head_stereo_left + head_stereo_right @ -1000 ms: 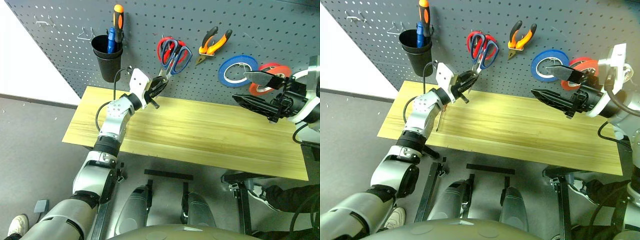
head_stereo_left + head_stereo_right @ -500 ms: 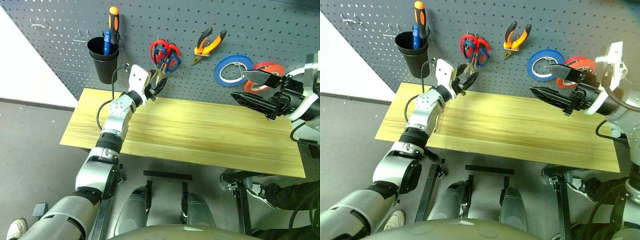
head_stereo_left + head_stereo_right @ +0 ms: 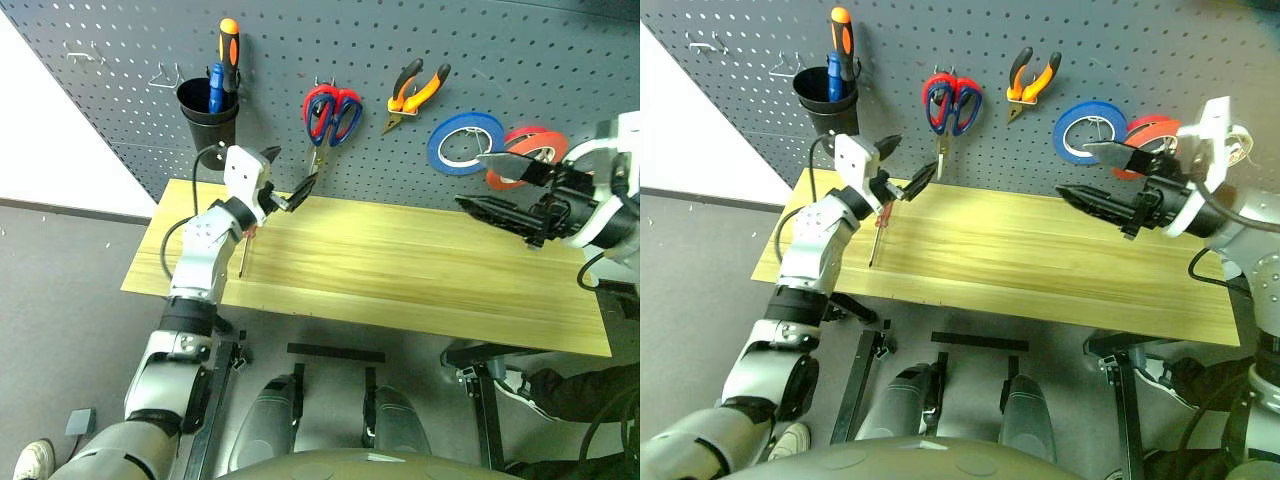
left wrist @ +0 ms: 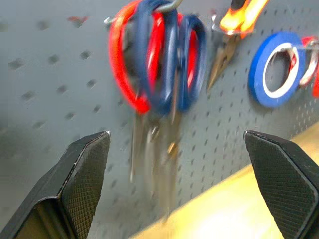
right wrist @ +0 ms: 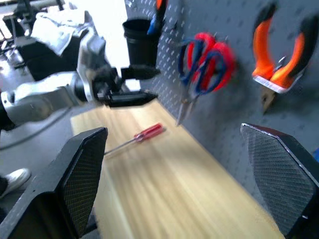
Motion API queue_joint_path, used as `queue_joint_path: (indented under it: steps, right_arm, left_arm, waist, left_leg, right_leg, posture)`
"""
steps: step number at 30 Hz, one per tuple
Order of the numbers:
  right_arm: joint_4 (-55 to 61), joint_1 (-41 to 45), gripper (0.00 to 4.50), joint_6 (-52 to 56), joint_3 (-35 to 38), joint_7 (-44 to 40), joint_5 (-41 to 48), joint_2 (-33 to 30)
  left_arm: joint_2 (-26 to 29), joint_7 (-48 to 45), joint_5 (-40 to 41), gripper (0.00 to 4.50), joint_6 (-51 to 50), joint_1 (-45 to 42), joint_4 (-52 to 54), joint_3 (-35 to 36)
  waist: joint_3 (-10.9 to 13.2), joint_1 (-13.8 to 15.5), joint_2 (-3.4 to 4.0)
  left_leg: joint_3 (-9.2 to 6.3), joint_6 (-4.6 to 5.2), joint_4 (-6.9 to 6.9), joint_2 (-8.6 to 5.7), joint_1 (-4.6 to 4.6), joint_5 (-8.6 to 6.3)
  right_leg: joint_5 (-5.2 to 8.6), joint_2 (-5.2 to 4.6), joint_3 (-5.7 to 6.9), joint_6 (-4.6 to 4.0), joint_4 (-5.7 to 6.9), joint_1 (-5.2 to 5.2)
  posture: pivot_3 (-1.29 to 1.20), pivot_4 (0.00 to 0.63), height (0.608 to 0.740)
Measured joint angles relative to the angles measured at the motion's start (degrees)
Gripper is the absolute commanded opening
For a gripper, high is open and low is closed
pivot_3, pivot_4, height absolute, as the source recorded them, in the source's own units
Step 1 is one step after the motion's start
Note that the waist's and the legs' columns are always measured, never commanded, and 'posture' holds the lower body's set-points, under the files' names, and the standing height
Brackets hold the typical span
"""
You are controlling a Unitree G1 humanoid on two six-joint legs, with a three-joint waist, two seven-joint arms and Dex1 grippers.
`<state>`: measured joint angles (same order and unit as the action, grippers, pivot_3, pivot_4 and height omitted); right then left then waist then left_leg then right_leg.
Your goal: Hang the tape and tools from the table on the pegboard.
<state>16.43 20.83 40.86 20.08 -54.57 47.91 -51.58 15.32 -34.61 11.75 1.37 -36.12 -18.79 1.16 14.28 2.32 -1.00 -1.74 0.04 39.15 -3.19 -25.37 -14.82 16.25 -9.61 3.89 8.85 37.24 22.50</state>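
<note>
- The thin red-handled screwdriver [image 3: 877, 222] lies flat on the light yellow wood-grain tabletop [image 3: 1040, 260], near its left end. It looks light, stiff and apt to roll; the handle is the place to pinch.
- The left gripper [image 3: 284, 178] hangs well above, jaws spread wide, empty.
- The right gripper [image 3: 493, 184] is likewise wide and empty.
- Scissors [image 3: 328, 112] hang on the dark grey perforated pegboard [image 3: 560, 50].

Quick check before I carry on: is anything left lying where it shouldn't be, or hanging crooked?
One thing: a red-handled screwdriver lies on the table near its left end, well below the open left gripper, not on the pegboard. The two pairs of scissors, the pliers and the tape rolls hang on hooks.
</note>
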Motion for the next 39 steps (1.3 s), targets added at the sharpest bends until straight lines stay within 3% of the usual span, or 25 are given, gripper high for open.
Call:
queue_joint_path:
  steps: [8, 12, 17, 23, 31, 39]
  right_arm:
    - [3.19, -1.74, 4.50, 3.01, -10.62, 5.01, -2.28, 5.32]
    - [-1.78, 2.33, 4.50, 3.68, -16.06, 6.59, -6.26, 7.84]
    - [-9.80, 9.23, 4.50, 3.03, -19.37, 8.06, -11.32, 10.53]
    - [-13.58, 10.77, 4.50, 2.97, -19.70, 9.11, -13.90, 12.46]
    - [-13.29, 9.83, 4.50, 4.15, -19.74, 7.05, -14.61, 12.27]
    - [-18.63, 11.94, 4.50, -3.07, -23.47, 5.69, -20.98, 15.48]
  left_arm:
    - [1.53, 14.41, -6.16, 4.49, -23.77, 3.10, 4.55, -0.10]
    - [1.64, 16.10, -7.04, 4.49, -30.63, -0.93, -2.12, -0.19]
    - [1.06, 19.01, -8.55, 4.49, -32.31, -8.78, -16.43, -0.11]
    - [-0.23, 23.56, -11.49, 4.49, -28.84, -16.29, -31.13, -0.90]
    - [-0.77, 27.17, -11.70, 4.49, -27.02, -20.51, -38.86, 0.27]
    - [-0.61, 27.01, -11.04, 4.49, -27.06, -24.02, -44.11, 1.93]
  waist:
    - [-0.52, 0.15, -0.08]
    - [-0.52, 0.11, -0.07]
    - [-0.48, 0.09, -0.13]
    - [-0.18, 0.05, -0.41]
    - [1.04, -0.10, -0.52]
    - [3.79, -0.11, -0.62]
  left_leg:
    - [-0.04, 0.01, 0.12, -0.03, 0.22, 0.01]
    - [-0.03, 0.00, 0.10, -0.03, 0.22, 0.01]
    - [-0.03, 0.00, 0.07, -0.03, 0.21, 0.01]
    - [-0.07, 0.06, -0.02, -0.05, 0.03, -0.02]
    - [-0.05, 0.11, -0.02, -0.02, 0.03, -0.05]
    - [0.02, 0.12, -0.01, -0.01, -0.05, -0.06]
  right_leg:
    - [0.00, 0.01, -0.11, 0.00, 0.08, -0.19]
    - [0.00, 0.03, -0.12, 0.00, 0.12, -0.12]
    - [0.00, 0.03, -0.11, 0.00, 0.13, -0.11]
    - [0.00, 0.02, -0.10, 0.01, 0.11, 0.07]
    - [0.01, 0.02, -0.14, 0.00, 0.14, 0.12]
    - [0.01, 0.02, -0.23, 0.00, 0.41, 0.37]
  posture:
    - [0.15, 0.164, 0.740]
    - [0.16, 0.192, 0.740]
    - [0.16, 0.244, 0.740]
    - [0.15, 0.291, 0.740]
    - [0.13, 0.341, 0.740]
    - [0.14, 0.407, 0.740]
